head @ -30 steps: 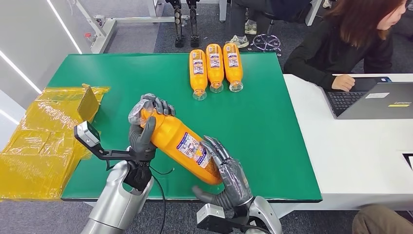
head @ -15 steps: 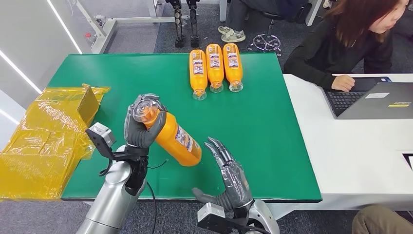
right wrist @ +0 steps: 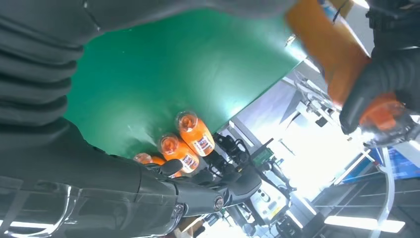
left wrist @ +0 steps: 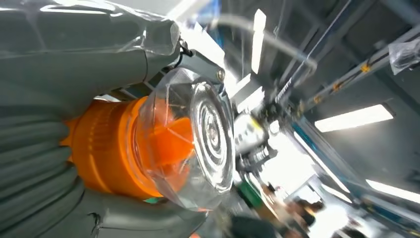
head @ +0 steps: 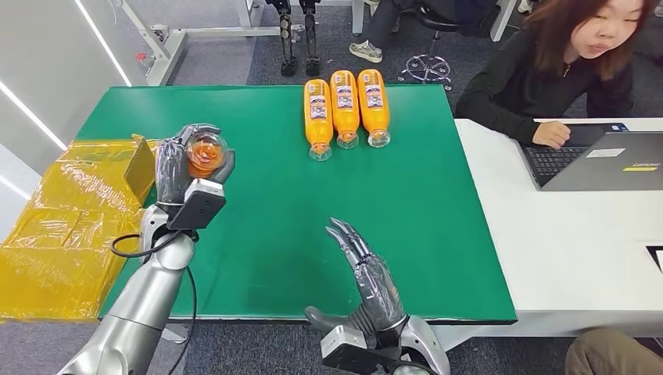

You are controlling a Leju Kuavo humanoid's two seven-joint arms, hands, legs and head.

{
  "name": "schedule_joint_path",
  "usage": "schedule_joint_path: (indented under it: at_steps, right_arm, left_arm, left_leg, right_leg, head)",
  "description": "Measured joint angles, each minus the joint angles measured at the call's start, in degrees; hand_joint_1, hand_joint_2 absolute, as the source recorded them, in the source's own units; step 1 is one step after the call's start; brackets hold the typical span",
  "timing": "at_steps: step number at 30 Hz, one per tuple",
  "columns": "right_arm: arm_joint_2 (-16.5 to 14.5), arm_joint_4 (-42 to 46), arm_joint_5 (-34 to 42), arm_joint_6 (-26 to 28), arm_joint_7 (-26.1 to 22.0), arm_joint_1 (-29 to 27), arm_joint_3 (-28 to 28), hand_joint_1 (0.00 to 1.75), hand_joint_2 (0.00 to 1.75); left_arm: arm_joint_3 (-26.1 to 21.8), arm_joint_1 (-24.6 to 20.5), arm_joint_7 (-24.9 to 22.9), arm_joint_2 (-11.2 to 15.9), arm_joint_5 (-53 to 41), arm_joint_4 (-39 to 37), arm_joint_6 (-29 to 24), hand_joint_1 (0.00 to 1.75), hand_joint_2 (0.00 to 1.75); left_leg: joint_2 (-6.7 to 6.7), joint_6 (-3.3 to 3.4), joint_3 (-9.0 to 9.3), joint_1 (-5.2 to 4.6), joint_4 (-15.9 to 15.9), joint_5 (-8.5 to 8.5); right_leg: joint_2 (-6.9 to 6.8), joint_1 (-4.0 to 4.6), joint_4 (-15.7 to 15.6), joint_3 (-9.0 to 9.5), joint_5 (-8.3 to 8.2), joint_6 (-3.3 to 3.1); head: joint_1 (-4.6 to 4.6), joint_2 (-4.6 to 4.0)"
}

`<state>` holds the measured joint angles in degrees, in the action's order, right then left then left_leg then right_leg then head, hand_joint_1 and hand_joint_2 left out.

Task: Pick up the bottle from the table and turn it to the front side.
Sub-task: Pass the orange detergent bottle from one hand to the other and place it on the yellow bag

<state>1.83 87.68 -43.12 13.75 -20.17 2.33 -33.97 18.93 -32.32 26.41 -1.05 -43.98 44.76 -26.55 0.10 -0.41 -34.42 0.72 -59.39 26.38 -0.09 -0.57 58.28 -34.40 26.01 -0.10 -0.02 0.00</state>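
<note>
Bottle (head: 206, 155) in my left hand (head: 178, 168), raised at the left of the head frame, clear cap end toward the camera, above the green bench (head: 266, 219). Fingers wrap the neck and shoulder just behind the cap. Full of what looks like liquid detergent, so likely heavy for its size; the plastic wall looks smooth and probably slippery. I judge a grip around the labelled middle steadier for turning. My right hand (head: 367, 281) is wide, holding nothing, lower centre.
</note>
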Motion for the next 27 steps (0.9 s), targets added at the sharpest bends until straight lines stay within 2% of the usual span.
schedule_joint_path:
  at_steps: [4,8,10,15,19,22,23,26,27]
  right_arm:
    - [0.9,-0.4,1.9,0.5,-0.1,0.8,-0.6,0.00,0.00]
    - [2.5,-1.2,4.1,2.1,-1.3,0.8,-1.3,0.00,0.00]
    - [3.1,-1.7,5.0,2.8,-1.8,0.8,-1.6,0.00,0.00]
    - [3.7,-2.7,6.5,3.2,-2.2,0.9,-2.1,0.00,0.00]
    - [4.1,-3.1,7.5,3.1,-2.1,1.0,-2.6,0.00,0.00]
    - [4.7,-3.1,8.2,2.9,-2.1,1.1,-2.9,0.00,0.00]
    - [4.9,-3.1,8.5,2.8,-2.2,1.1,-2.9,0.00,0.00]
    - [5.6,-3.1,9.2,2.3,-2.3,1.2,-3.0,0.00,0.00]
    - [5.9,-3.1,9.3,2.0,-2.3,1.3,-3.1,0.00,0.00]
  left_arm:
    - [1.9,-2.8,-5.2,1.7,-12.2,-6.0,-4.5,1.66,1.75]
    - [4.3,-5.4,-10.7,3.4,-20.2,-13.2,-5.7,1.66,1.75]
    - [5.3,-6.1,-12.9,4.2,-22.2,-16.2,-5.4,1.62,1.75]
    - [7.5,-6.9,-17.4,5.8,-25.8,-21.9,-4.1,1.34,1.75]
    - [9.1,-7.0,-20.7,6.7,-29.2,-24.9,-2.0,1.39,1.75]
    - [10.3,-7.1,-22.2,7.4,-31.3,-26.5,0.7,1.34,1.75]
    - [10.6,-7.1,-22.5,7.7,-31.7,-26.9,1.4,1.15,1.75]
    - [11.2,-7.1,-23.3,8.5,-32.4,-27.8,2.7,0.17,1.75]
    - [11.3,-7.1,-23.6,8.8,-32.6,-28.1,3.1,0.00,1.75]
  left_leg:
    - [0.00,0.00,0.00,0.00,0.0,0.00]
    - [0.07,0.00,0.00,-0.01,0.0,0.00]
    - [0.08,0.00,0.00,-0.01,0.0,0.00]
    - [0.07,-0.01,-0.01,0.00,0.0,0.00]
    - [0.07,-0.01,-0.02,0.00,0.0,0.00]
    - [0.08,-0.01,-0.02,0.00,0.0,0.00]
    - [0.08,-0.01,-0.02,0.00,0.0,0.00]
    - [0.07,0.00,-0.02,0.00,0.0,0.00]
    - [0.07,-0.01,-0.02,-0.01,0.0,0.00]
  right_leg:
    - [0.00,0.00,0.0,0.01,0.00,0.00]
    - [0.06,-0.01,0.0,0.00,-0.02,-0.01]
    - [0.07,-0.01,0.0,-0.02,-0.01,-0.01]
    - [0.07,0.00,0.0,-0.05,-0.01,-0.02]
    - [0.07,0.00,0.0,-0.06,0.00,-0.03]
    - [0.07,0.00,0.0,-0.06,0.00,-0.03]
    - [0.07,0.00,0.0,-0.06,0.00,-0.03]
    - [0.06,0.00,0.0,-0.05,-0.01,-0.03]
    - [0.06,0.00,0.0,-0.05,-0.01,-0.03]
  head:
    - [0.01,0.00]
    - [0.01,-0.01]
    - [0.00,0.00]
    - [0.00,0.00]
    - [0.00,-0.01]
    - [0.00,-0.01]
    - [0.00,-0.01]
    - [0.01,0.00]
    - [0.01,0.00]
